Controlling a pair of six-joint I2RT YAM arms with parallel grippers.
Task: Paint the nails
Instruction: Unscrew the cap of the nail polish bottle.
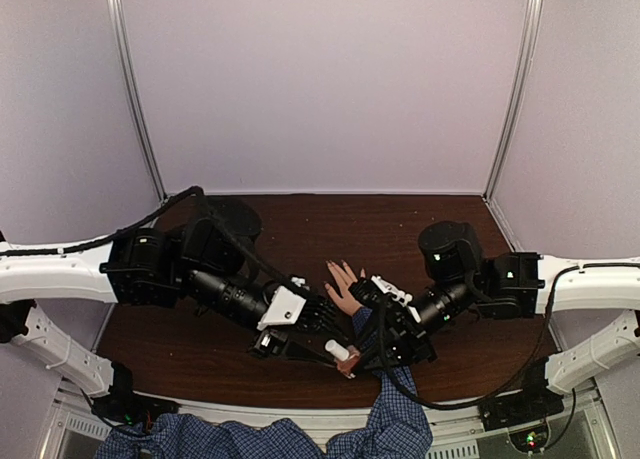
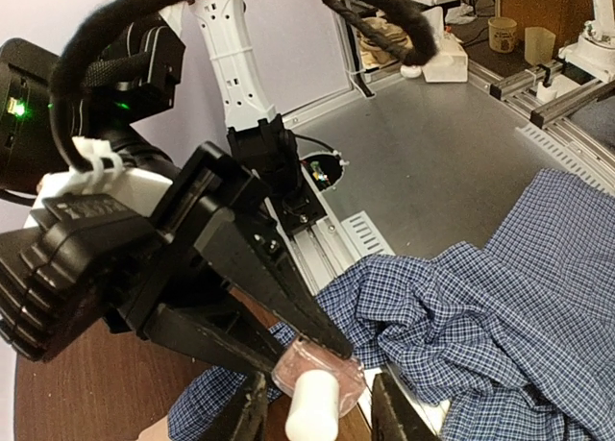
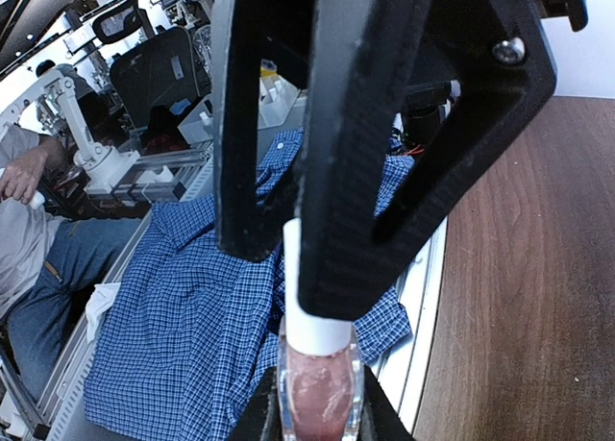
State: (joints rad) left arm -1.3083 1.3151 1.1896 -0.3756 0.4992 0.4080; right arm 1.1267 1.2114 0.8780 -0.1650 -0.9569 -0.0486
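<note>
A hand (image 1: 343,291) lies flat on the brown surface (image 1: 300,229), a little right of the middle, with its fingers stretched toward the far side. The nails (image 1: 338,269) sit at those far fingertips, too small to make out one by one. A blue checked sleeve (image 1: 395,419) runs from the wrist back over the near edge.

The 2 arms meet just near of the hand, above the wrist. Between them is a small pinkish bottle (image 3: 322,393) with a white cap (image 2: 312,407), held off the surface. The right fingers (image 3: 259,420) are pressed against both sides of the glass body, pinching the bottle. The left fingers (image 2: 252,414) stand either side of the cap, spread, with a thin gap showing on each side in the left wrist view.
</note>
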